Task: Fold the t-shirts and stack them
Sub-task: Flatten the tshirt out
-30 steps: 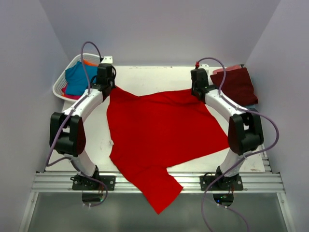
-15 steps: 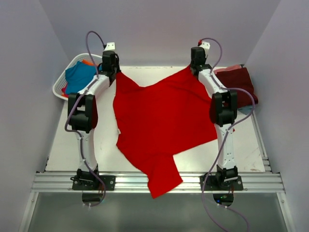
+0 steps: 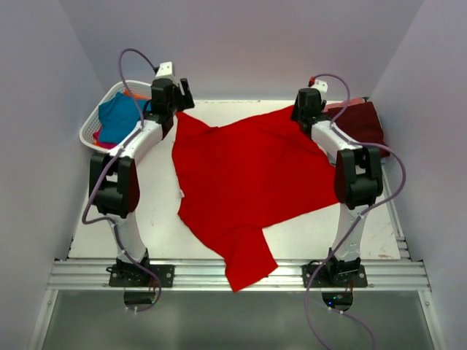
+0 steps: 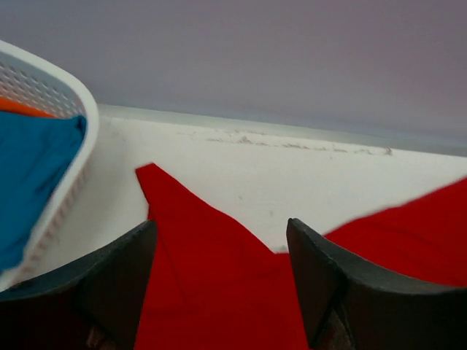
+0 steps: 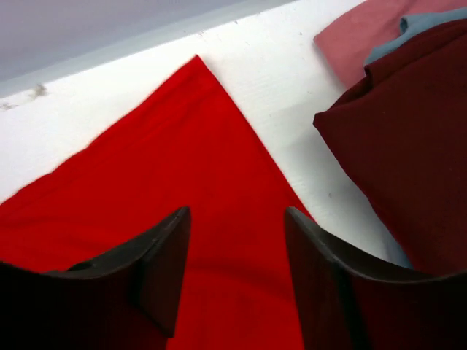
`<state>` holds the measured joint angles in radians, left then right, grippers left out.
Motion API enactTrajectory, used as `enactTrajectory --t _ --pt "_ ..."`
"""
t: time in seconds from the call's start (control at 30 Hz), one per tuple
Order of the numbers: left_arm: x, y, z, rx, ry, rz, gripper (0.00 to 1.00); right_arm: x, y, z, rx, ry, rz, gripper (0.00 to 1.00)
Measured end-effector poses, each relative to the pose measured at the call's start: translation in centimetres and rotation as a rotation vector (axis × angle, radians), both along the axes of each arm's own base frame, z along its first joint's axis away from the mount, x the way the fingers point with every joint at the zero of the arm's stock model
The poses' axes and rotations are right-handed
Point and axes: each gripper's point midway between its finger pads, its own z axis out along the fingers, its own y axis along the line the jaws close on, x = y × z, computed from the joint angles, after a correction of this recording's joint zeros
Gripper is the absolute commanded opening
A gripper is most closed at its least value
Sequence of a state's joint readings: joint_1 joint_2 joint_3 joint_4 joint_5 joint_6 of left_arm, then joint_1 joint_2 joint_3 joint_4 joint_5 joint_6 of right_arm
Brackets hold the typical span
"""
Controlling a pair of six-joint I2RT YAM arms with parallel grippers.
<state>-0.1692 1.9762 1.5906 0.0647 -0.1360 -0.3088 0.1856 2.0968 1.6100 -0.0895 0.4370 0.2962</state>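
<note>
To the left of the left gripper (image 3: 181,91), a white lattice basket (image 3: 89,131) is being filled by a teal blue t-shirt (image 3: 117,117), with an orange one (image 3: 133,94) showing behind it. The left gripper's jaws are being held wide apart and nothing is being grasped. In the wrist view, one far corner of the bright red t-shirt (image 3: 248,175) is lying flat on the white table (image 3: 157,219), just beneath the open fingers (image 4: 109,277) and a little ahead of them.

Between the two grippers the red cloth is being shown spread across the table, though askew. On the side towards the arm bases, a sleeve is being left to hang over the table's near edge.

The right gripper (image 3: 305,115) is likewise being held open and empty, poised over the other far corner of the red t-shirt. Just to its right a folded dark maroon t-shirt (image 5: 394,146) is resting on a pale blue one (image 5: 427,25), with a pink one (image 5: 357,36) beyond. A strip of bare table is being left between this stack and the red edge.

The step in hand is judged to be the laying-out of the red t-shirt, with the far corners let go and no fold yet made. For the next move, fresh grasps are probably being called for. The overhanging sleeve needs to be drawn onto the table and the cloth squared. The sides can then be folded inward, and the folded shirt carried to the stack beside the right gripper.
</note>
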Motion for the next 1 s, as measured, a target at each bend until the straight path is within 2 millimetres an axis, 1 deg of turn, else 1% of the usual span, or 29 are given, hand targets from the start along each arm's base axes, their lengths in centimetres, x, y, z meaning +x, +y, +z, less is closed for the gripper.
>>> enactTrajectory --t 0.03,0.1,0.13,0.2,0.27,0.3,0.4,0.43,0.5,0.53,0.57,0.67,0.73,0.83,1.0 --pt "-1.1 -0.9 0.3 -0.018 0.003 -0.017 0.50 -0.5 0.2 1.1 0.016 -0.022 0.013 0.01" --pt "-3.6 -2.8 0.2 -0.060 0.013 -0.053 0.19 -1.6 0.7 3.1 0.051 -0.058 0.031 0.00" --pt "-5.2 -3.7 -0.5 -0.078 0.034 -0.073 0.00 -2.0 0.9 3.8 0.069 -0.073 0.041 0.00" --pt "-7.9 -5.2 -2.6 -0.111 0.091 -0.107 0.00 -2.5 1.4 4.9 0.099 -0.091 0.060 0.00" --pt "-10.2 -5.9 -5.7 -0.140 0.163 -0.122 0.00 -2.9 1.8 4.7 0.120 -0.084 0.079 0.00" --pt "-11.4 -5.8 -7.6 -0.153 0.207 -0.117 0.00 -3.2 2.0 4.2 0.127 -0.073 0.083 0.00" --pt "-15.1 -4.9 -13.4 -0.180 0.349 -0.079 0.00 -4.4 2.6 1.7 0.152 -0.005 0.109 0.00" --pt "-16.5 -4.7 -15.0 -0.189 0.394 -0.067 0.00 -4.8 2.7 0.9 0.157 0.018 0.114 0.00" --pt "-18.7 -4.5 -17.5 -0.201 0.463 -0.054 0.00 -5.6 2.9 -0.5 0.171 0.055 0.126 0.00" --pt "-19.5 -4.5 -18.2 -0.209 0.486 -0.050 0.00 -6.1 3.1 -1.2 0.177 0.071 0.133 0.00" --pt "-19.8 -4.6 -18.5 -0.222 0.487 -0.047 0.00 -6.6 3.1 -2.0 0.180 0.090 0.136 0.00" --pt "-20.3 -5.1 -18.2 -0.246 0.472 -0.053 0.00 -7.8 3.1 -3.7 0.182 0.138 0.137 0.00" --pt "-20.7 -5.6 -18.4 -0.254 0.478 -0.062 0.00 -8.2 3.2 -4.2 0.187 0.153 0.141 0.00" --pt "-20.9 -5.9 -18.5 -0.262 0.484 -0.055 0.00 -8.3 3.3 -4.3 0.194 0.156 0.145 0.00" --pt "-20.7 -4.9 -18.6 -0.259 0.484 0.014 0.00 -9.5 3.1 -5.1 0.197 0.181 0.137 0.00"
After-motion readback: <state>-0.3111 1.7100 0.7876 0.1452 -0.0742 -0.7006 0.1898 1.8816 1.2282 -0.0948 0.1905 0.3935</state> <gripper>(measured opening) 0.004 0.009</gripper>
